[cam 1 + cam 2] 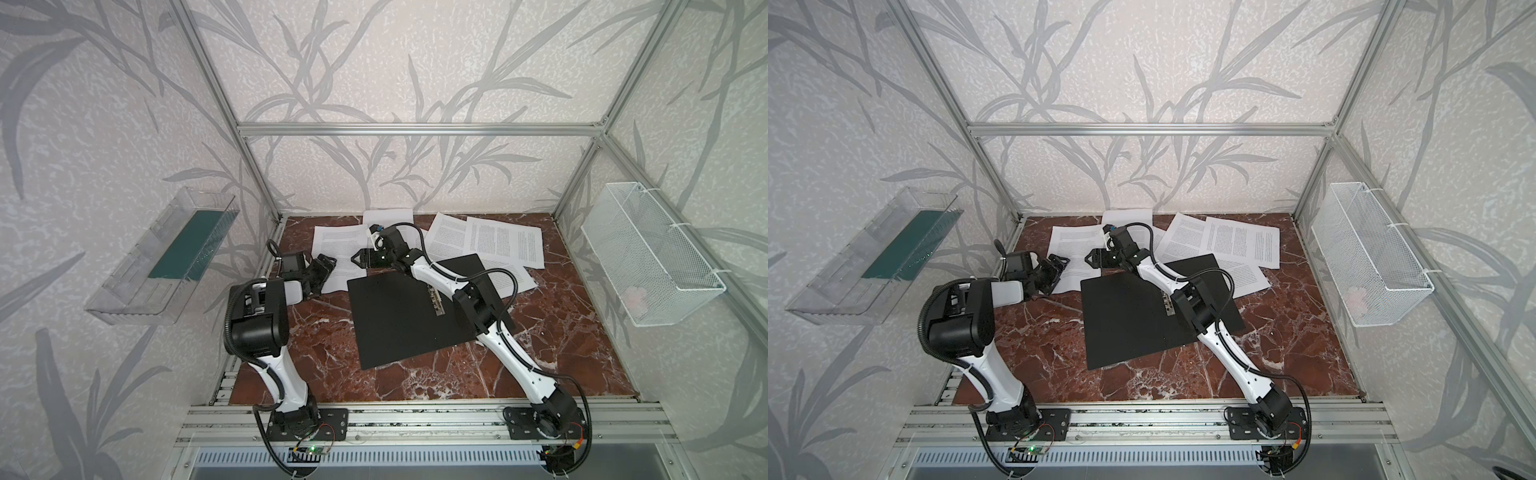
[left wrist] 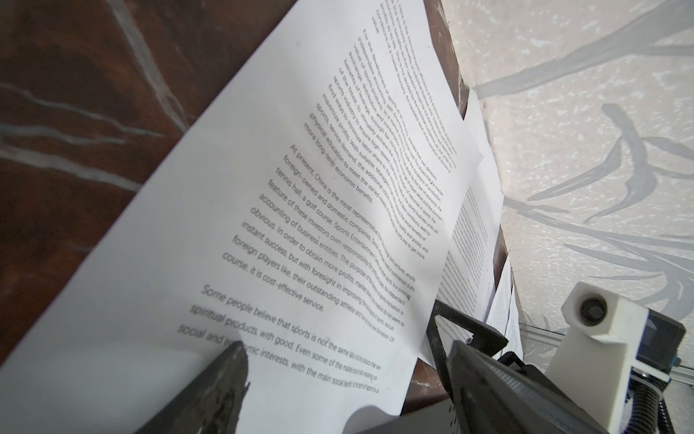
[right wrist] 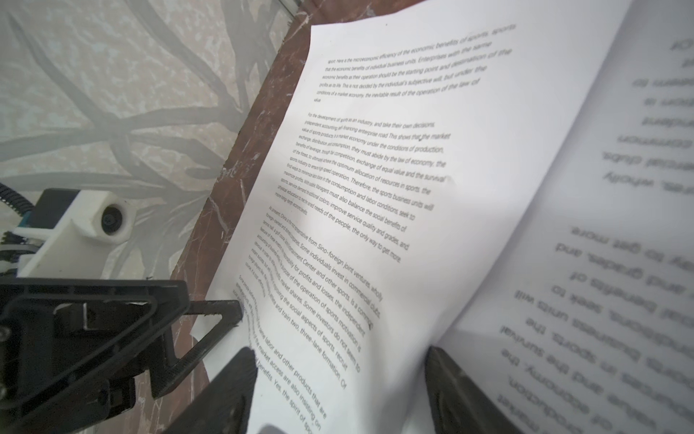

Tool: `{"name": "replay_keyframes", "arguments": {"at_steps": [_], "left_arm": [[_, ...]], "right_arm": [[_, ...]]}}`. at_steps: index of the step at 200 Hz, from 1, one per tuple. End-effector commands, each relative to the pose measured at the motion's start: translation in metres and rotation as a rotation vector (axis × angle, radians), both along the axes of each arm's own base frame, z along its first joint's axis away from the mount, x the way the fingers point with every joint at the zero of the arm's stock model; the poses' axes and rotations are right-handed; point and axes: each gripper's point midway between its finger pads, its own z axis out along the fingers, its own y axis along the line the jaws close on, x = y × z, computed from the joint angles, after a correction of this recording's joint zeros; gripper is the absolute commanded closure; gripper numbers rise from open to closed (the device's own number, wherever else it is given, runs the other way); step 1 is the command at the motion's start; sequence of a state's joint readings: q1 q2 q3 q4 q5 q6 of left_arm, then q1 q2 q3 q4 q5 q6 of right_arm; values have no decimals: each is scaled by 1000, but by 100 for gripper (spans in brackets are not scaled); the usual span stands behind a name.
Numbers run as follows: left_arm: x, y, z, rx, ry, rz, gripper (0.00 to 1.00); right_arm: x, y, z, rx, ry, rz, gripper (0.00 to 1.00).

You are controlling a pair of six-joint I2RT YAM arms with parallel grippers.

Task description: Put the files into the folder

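Hovering at the left, my left gripper (image 1: pixel 328 266) has its jaws wide apart at the near edge of the leftmost sheet (image 1: pixel 334 245), one finger over the print, holding nothing. That sheet lies on the table (image 1: pixel 332 374) by the far wall.

Next along, my right gripper (image 1: pixel 358 259) reaches across to the same sheet's other side. Its jaws stand apart too, and the paper bows up between them in the right wrist view, with no pinch on it yet, I'd say.

My read is that this stuff is feather-light, limp and slick on marble. Lying flat it gives me nothing to grab, so the raised edge is where to take hold, gently, or it creases.

Centre now: the folder (image 1: pixel 395 320) lies open, black side up, and no sheet is in it. The rest of the files (image 1: pixel 503 245) fan out past its far right corner, some tucked under it.

Hard to make out: my right arm covers part of the clip (image 1: pixel 436 301) and the folder's right half, the overlapping pages defy counting, and I cannot tell whether any finger is under the paper.
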State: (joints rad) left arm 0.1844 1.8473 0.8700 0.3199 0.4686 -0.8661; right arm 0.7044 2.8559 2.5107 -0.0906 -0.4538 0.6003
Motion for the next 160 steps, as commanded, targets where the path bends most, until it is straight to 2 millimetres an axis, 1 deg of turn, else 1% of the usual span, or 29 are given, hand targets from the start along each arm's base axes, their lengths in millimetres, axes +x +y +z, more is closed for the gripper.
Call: {"name": "replay_keyframes", "arguments": {"at_steps": [1, 10, 25, 50, 70, 88, 114, 136, 160], "left_arm": [[-59, -13, -71, -43, 318, 9, 14], [-59, -13, -71, -42, 316, 8, 14], [-59, -13, -71, -43, 315, 8, 14], [-59, -13, -71, -41, 317, 6, 14], [-58, -13, -71, -39, 314, 3, 14], [-57, -14, -71, -32, 323, -15, 14], [-55, -14, -70, -23, 325, -12, 14], [-52, -14, -70, -15, 327, -13, 14], [-49, -16, -67, 9, 330, -27, 14]], "right_arm": [[-11, 3, 9, 28, -13, 51, 30], [-12, 3, 12, 42, -23, 62, 29], [-13, 1, 17, 41, -44, 62, 25], [-1, -10, 26, 56, -67, 28, 19], [9, -15, 29, 61, -60, 23, 18], [17, -20, 24, 38, -54, 4, 17], [34, -36, 13, -28, -29, -76, 14], [42, -46, 5, -76, -20, -119, 9], [45, -48, -1, -79, -2, -122, 7]]}}
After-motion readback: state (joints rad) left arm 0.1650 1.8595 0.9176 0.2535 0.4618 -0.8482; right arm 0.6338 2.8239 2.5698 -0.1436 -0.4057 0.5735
